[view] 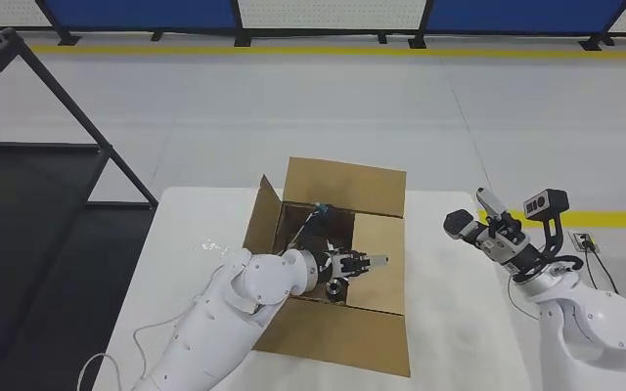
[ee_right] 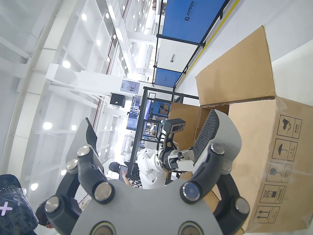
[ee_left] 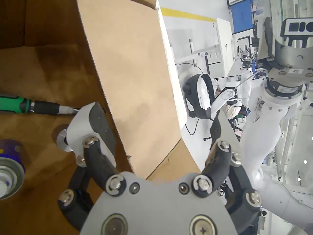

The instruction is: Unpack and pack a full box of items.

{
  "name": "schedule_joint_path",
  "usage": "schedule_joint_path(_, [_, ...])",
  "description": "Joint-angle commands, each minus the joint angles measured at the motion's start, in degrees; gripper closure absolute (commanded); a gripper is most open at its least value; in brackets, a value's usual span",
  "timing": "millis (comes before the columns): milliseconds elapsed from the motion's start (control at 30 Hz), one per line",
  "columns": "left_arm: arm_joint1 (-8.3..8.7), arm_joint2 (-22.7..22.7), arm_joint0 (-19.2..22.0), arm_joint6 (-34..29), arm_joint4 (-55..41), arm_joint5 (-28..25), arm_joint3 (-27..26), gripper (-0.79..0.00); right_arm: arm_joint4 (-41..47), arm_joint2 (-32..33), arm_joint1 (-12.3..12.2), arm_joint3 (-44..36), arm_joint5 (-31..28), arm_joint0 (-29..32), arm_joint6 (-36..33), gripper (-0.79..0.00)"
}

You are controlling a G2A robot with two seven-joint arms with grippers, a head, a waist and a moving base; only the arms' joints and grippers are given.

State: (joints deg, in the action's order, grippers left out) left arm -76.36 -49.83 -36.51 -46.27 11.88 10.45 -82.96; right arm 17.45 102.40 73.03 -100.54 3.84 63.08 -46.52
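Centrally on the white table [view: 196, 235] stands the open brown cardboard box [view: 347, 186], its four flaps spread. The far flap stands up and the flap on the robot's right lies over part of the opening.

Inside, the left wrist view shows a screwdriver with a green and black handle [ee_left: 14, 105] lying flat on the box floor. A blue cylindrical can with a silvery end [ee_left: 9, 170] lies a little apart from it. Just beside the screwdriver's tip sits a small shiny round piece [ee_left: 61, 143], half hidden behind a finger, and I cannot tell what it is.

The left gripper [ee_left: 156, 113] is lowered into the box [ee_left: 127, 62] at the edge of that right-hand flap. Its jaws are spread wide and hold nothing. One finger [ee_left: 95, 123] is on the inner side near the screwdriver tip, the other beyond the flap's corrugated edge, which runs between them. Whether either pad touches the cardboard cannot be told. From above, the same gripper [view: 364, 261] sits over the middle of the opening.

The right gripper [ee_right: 150, 118] is raised off the table, well apart from the box [ee_right: 256, 133] on its right side. Its jaws are also parted and empty. In the top view it [view: 474, 213] is level with the box's far flap.
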Motion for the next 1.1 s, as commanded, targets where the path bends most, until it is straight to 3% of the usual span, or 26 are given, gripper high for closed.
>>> schedule_joint_path(0, [-0.46, 1.05, 0.69, 0.57, -0.33, -0.05, 1.48, -0.785, 0.37, 0.22, -0.15, -0.51, -0.20, 0.72, 0.24, -0.785])
schedule_joint_path(233, [-1.63, 2.98, 1.91, 3.49, -0.45, -1.70, 3.69, -0.785, 1.64, 0.84, -0.72, -1.45, -0.78, 2.59, 0.53, -0.785])
schedule_joint_path(800, [-2.62, 3.07, 0.37, 9.79, 2.27, -3.53, -7.62, -0.785, 10.99, 7.66, -2.40, -6.08, -5.83, 10.25, -7.54, -0.785])
schedule_joint_path(900, [-2.83, 4.80, 1.50, 14.69, 12.00, -2.77, -8.61, -0.785, 13.72, 9.23, -2.75, -6.32, -6.90, 11.36, -10.59, -0.785])
schedule_joint_path(1067, [-3.96, 5.28, 1.42, 16.65, 7.20, -4.09, -8.61, -0.785, 16.77, 11.04, -3.34, -7.03, -7.43, 13.03, -15.10, -0.785])
